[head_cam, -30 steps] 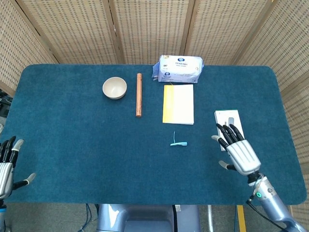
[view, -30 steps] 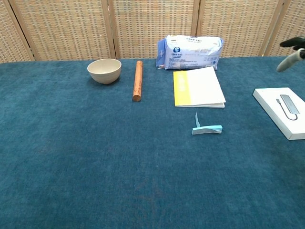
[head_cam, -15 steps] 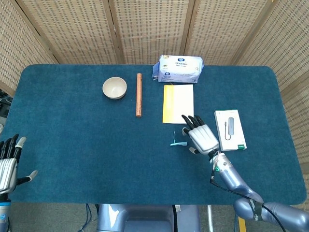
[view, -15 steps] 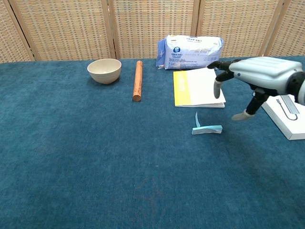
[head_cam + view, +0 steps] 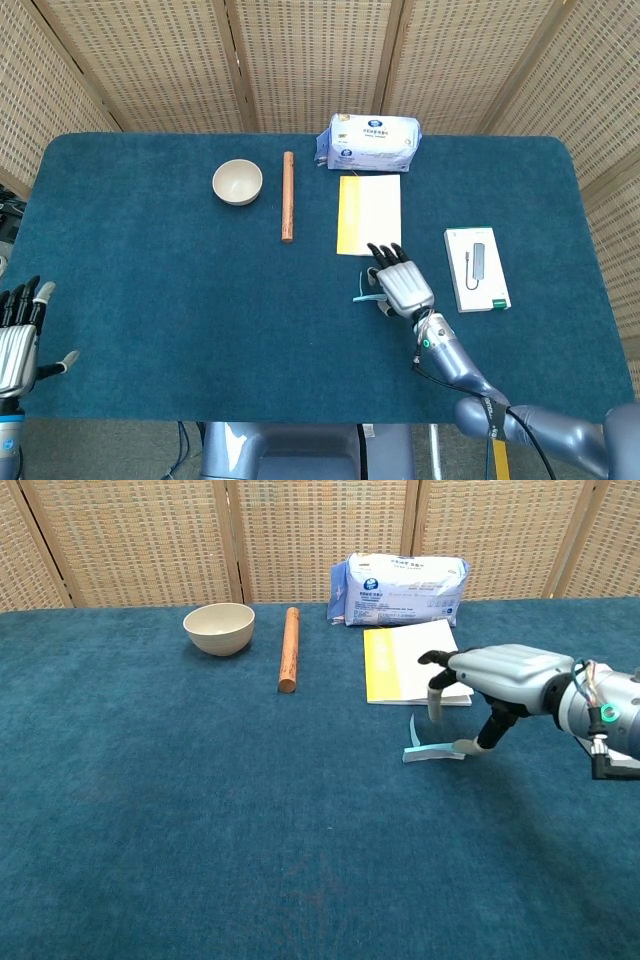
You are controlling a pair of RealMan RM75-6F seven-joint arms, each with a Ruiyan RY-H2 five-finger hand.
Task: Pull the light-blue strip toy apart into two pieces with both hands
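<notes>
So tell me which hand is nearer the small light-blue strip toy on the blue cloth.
The right hand. It hangs directly over the small light-blue strip toy, thumb at its right end. The left hand sits at the table's far left edge, well away from it.

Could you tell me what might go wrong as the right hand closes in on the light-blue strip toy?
The right hand hangs over one end of the small, flat light-blue strip toy; its fingers could push it across the cloth rather than pinch it. The left hand waits open at the table's left edge, so any pull apart needs a long reach first.
</notes>
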